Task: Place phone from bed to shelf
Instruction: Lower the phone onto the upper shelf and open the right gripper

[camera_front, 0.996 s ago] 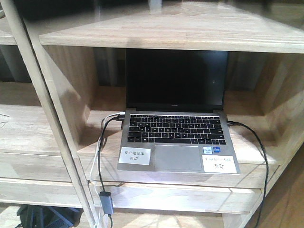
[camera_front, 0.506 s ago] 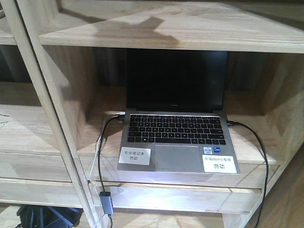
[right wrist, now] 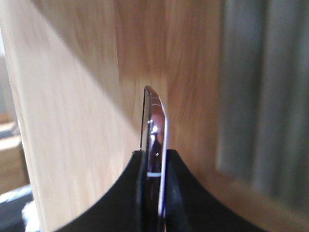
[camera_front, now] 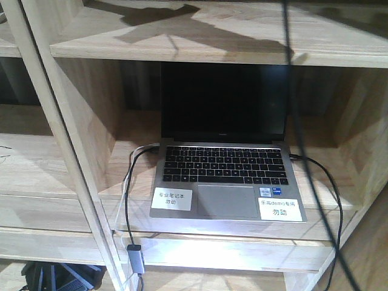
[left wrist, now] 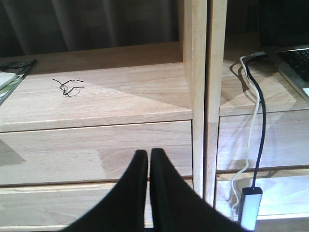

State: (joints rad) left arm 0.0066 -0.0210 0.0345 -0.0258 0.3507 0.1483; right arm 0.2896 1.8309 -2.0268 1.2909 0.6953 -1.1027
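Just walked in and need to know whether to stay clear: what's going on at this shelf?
The right gripper is clamped on the phone, holding it edge-on close to the shelf's pale wood. The phone is not set down yet. The left gripper is shut and empty, in front of the lower boards. An open laptop with cables sits in the middle bay.

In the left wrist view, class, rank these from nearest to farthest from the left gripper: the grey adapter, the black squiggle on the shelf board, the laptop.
1. Grey adapter, low right of the left gripper.
2. Black squiggle, upper left on the shelf board.
3. Laptop, far upper right.
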